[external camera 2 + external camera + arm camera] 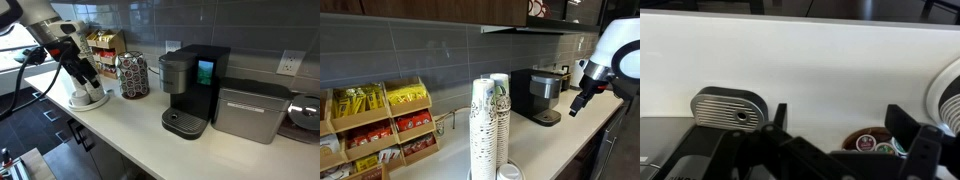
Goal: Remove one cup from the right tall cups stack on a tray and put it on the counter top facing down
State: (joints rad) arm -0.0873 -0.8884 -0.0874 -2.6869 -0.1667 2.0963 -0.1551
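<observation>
Two tall upright cup stacks (485,125) — patterned, side by side on a tray (76,101)

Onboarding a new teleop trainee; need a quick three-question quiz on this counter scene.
1. True or false: the end effector is holding a cup.
2. How many tall cup stacks stand in the foreground in an exterior view? A one, B two, C four.
3. Fill in: the coffee machine on the counter is ___ in colour.
Key: 1 false, the wrist view shows it open and empty. 2 B. 3 black.
</observation>
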